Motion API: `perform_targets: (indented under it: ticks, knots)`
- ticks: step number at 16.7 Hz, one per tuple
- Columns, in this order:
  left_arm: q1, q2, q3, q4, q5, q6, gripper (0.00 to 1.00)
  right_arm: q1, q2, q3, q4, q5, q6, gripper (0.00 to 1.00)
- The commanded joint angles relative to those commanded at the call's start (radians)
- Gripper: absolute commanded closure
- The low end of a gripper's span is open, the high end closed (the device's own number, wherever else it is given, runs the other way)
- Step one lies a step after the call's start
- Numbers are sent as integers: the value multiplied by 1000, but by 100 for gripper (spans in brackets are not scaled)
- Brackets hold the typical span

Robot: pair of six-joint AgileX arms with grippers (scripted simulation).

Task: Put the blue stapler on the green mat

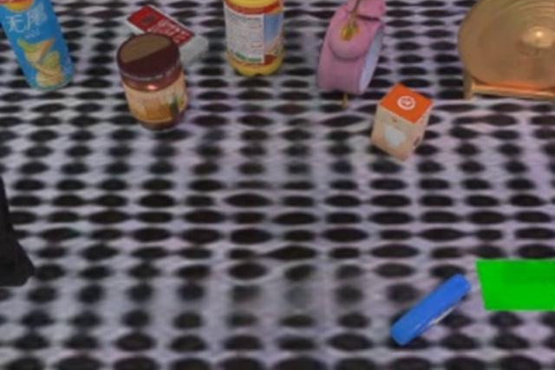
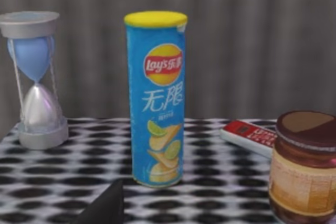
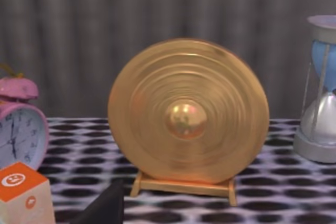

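Note:
The blue stapler (image 1: 430, 309) lies slantwise on the patterned table near the front right. Its far end stops a short gap from the green mat (image 1: 517, 284). The mat lies flat at the right edge, partly cut off by the picture. Nothing touches the stapler. My left gripper (image 1: 10, 244) is parked at the table's left edge, far from both; a dark piece of it shows in the left wrist view (image 2: 105, 208). My right arm is outside the top view; only a dark piece of its gripper (image 3: 105, 205) shows in the right wrist view. Neither wrist view shows stapler or mat.
Along the back stand a blue chips can (image 1: 33, 28), a brown-lidded jar (image 1: 153, 80), a red-and-white box (image 1: 165, 30), a yellow bottle (image 1: 252, 10), a pink alarm clock (image 1: 351, 41), an orange-topped cube (image 1: 401, 120) and a golden gong (image 1: 512, 36). An hourglass (image 2: 37, 82) stands at a back corner.

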Motion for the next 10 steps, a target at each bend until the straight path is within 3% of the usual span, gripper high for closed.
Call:
perform_targets:
  ticks: [5,10]
  knots:
    - [0,0,0,0,0,0,0,36,64,59,-50,-1,64,0]
    - [0,0,0,0,0,0,0,172,380,297,-258,3,378,0]
